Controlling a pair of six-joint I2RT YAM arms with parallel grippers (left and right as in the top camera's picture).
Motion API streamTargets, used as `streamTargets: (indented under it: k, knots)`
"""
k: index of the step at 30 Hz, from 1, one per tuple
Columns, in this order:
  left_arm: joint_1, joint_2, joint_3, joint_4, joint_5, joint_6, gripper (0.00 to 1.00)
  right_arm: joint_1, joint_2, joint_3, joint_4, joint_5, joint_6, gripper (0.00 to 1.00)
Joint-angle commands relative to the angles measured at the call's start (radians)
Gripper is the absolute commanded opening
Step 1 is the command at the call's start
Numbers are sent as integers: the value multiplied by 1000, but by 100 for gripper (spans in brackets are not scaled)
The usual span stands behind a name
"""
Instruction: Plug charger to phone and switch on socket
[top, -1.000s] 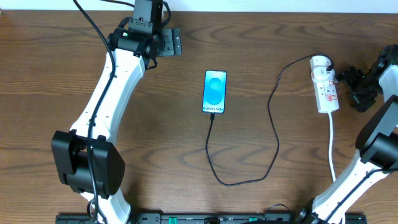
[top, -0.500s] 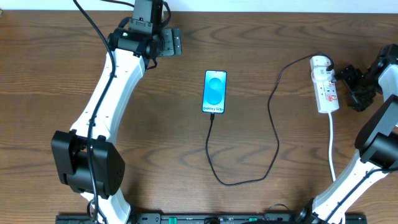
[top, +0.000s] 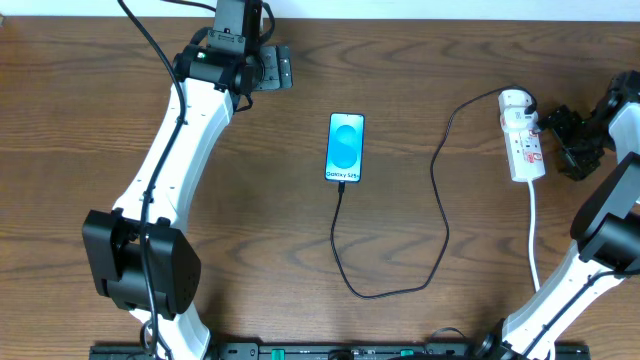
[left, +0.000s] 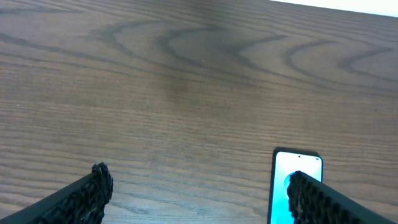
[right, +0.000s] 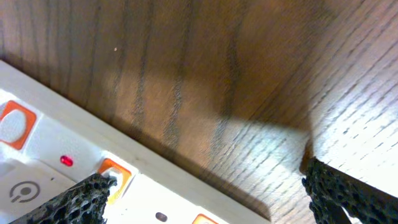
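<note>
Left gripper (left: 198, 179): near the far edge, left of centre. Jaws spread, holding nothing, out of play.

Phone (top: 346, 147): flat on the wood, mid-table toward the far edge, screen lit.

Charger (top: 441, 205): tip looks seated in the phone's near end, though overhead is too small to be sure. The cable loops toward the near edge, then climbs right to its plug at the socket's far end.

Socket (top: 523, 140): by the right edge, far half. Its white cord runs toward the near edge.

Right gripper (right: 208, 177): just beside the socket's right flank, jaws spread, empty. One finger (right: 87, 199) overlaps the strip.

Step judged: switching on. Press one fingertip straight down on an orange rocker (right: 112, 172). The strip looks light, so a sideways push would likely skate it. A red lamp (right: 65, 161) glows, and I cannot tell which switch it reports. Only the plug and cable crowd the far end, so keep clear of them.
</note>
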Motion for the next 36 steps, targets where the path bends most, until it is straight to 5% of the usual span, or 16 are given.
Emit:
streamTargets:
  k: [1,17,36]
  knots:
    - [-3,8,6,-3,-13,17,92,54,51,-16,-21,-21,-4,99]
    - [-3,8,6,-3,-13,17,92,64,14,-16,-137,-38,7,99]
    - [-3,8,6,-3,-13,17,92,90,-455,-16,-251,111,1,99]
